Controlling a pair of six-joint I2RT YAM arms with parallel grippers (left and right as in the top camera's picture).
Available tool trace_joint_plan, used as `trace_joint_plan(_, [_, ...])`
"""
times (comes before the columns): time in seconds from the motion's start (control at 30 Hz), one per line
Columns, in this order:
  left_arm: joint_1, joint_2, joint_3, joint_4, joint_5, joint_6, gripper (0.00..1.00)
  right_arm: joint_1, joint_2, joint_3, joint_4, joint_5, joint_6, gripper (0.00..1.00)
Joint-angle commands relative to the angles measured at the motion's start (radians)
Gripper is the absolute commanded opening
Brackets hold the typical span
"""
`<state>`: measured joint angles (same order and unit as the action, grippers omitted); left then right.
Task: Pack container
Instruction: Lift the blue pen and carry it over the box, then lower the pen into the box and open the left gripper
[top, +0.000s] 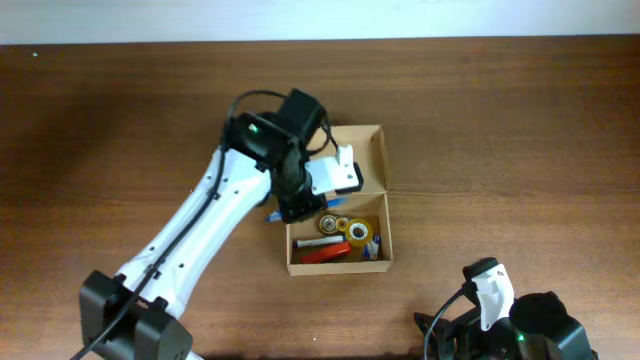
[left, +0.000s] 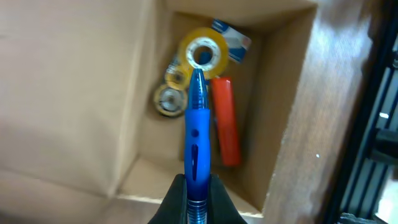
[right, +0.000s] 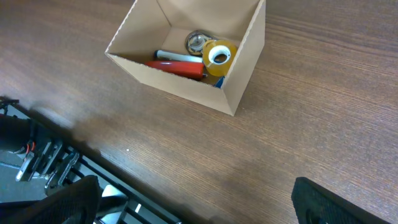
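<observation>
The brown cardboard container (top: 386, 222) lies open at mid-table, its flap lid folded back toward the far side. Inside lie a yellow tape roll (top: 357, 235), a red marker (top: 325, 254) and small metal-coloured rolls (top: 330, 223). My left gripper (left: 198, 198) is shut on a blue pen (left: 198, 140) and holds it above the container's left edge, tip pointing toward the tape roll (left: 203, 55). The red marker (left: 225, 121) lies beside it. My right gripper (right: 196, 205) is open and empty near the table's front edge, apart from the container (right: 186, 88).
A blue-and-white item (left: 233, 38) lies in the container's near right corner. The table's front edge with a metal frame (right: 93, 171) shows below my right gripper. The left arm (top: 200, 225) stretches diagonally from the front left to the container.
</observation>
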<state>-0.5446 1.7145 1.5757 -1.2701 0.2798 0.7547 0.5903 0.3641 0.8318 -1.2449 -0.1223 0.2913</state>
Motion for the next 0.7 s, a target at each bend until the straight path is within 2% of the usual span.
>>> trace_joint_plan(0.0, [-0.027, -0.028, -0.044, 0.027, -0.003, -0.017, 0.02, 0.008, 0.004, -0.003, 0.003, -0.005, -0.003, 0.99])
trace_joint_plan(0.3, [-0.075, -0.027, -0.129, 0.219, -0.003, -0.016, 0.02, 0.008, 0.004, -0.003, 0.003, -0.005, -0.003, 0.99])
trace_joint_plan(0.43, [-0.075, -0.024, -0.186, 0.283, -0.001, 0.021, 0.02, 0.008, 0.004, -0.003, 0.003, -0.005, -0.003, 1.00])
trace_joint_plan(0.67, [-0.074, -0.023, -0.274, 0.399, 0.052, 0.037, 0.02, 0.008, 0.004, -0.003, 0.003, -0.005, -0.003, 0.99])
